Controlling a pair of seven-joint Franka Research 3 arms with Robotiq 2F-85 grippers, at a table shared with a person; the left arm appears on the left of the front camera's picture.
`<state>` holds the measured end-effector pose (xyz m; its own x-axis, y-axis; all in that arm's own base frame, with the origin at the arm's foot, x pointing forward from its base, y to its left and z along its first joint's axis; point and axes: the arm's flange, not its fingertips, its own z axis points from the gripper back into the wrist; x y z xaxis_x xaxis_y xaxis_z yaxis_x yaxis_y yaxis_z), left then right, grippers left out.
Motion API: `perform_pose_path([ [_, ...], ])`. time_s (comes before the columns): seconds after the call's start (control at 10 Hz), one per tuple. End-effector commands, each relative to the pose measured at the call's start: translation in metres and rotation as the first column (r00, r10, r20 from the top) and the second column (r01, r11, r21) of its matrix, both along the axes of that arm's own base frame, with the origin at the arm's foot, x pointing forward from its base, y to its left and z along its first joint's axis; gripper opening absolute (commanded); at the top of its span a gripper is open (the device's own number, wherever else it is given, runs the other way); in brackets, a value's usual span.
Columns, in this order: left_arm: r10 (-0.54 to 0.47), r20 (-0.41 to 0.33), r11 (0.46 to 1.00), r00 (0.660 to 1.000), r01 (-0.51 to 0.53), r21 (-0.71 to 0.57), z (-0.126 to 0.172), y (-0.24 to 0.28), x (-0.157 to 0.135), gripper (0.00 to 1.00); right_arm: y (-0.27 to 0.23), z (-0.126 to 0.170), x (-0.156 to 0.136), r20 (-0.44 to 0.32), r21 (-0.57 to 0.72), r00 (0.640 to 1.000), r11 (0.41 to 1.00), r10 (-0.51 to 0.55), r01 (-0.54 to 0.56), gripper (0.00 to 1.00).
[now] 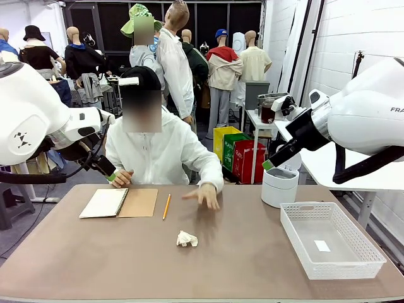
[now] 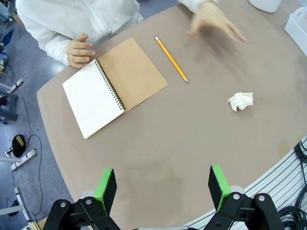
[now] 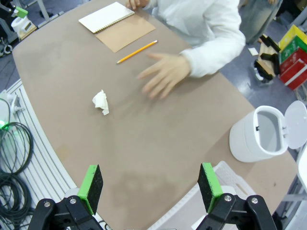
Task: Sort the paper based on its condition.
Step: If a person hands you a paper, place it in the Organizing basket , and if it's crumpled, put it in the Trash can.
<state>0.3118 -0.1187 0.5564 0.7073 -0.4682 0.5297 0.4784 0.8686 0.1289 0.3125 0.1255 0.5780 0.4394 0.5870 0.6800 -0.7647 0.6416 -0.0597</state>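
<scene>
left gripper: we see its fingers wide apart over bare table; crumpled paper lies ahead, just outside the line of the picture-right finger, well apart | right gripper: fingers likewise spread; the paper lies ahead of the picture-left finger, well apart

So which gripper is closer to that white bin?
Right. The right gripper hangs close by the white bin; the left gripper is far off, by the notebook.
</scene>
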Motion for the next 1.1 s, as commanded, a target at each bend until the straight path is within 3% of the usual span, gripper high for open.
perform_pose_path([
  [0.0,0.002,0.005,1.0,1.0,-0.002,-0.005,0.001,0.001,0.0,1.0,0.0,0.0,0.0,-0.002,0.005,1.0,1.0,0.0,0.0,1.0],
  [0.5,0.002,0.005,1.0,1.0,-0.002,-0.005,0.001,0.001,0.0,1.0,0.012,0.002,0.002,-0.005,-0.007,1.0,1.0,0.029,-0.029,1.0],
  [1.0,0.002,0.005,1.0,1.0,-0.002,-0.005,0.001,0.001,0.0,1.0,0.083,-0.002,0.013,-0.01,-0.112,0.984,0.978,0.176,-0.176,1.0],
])
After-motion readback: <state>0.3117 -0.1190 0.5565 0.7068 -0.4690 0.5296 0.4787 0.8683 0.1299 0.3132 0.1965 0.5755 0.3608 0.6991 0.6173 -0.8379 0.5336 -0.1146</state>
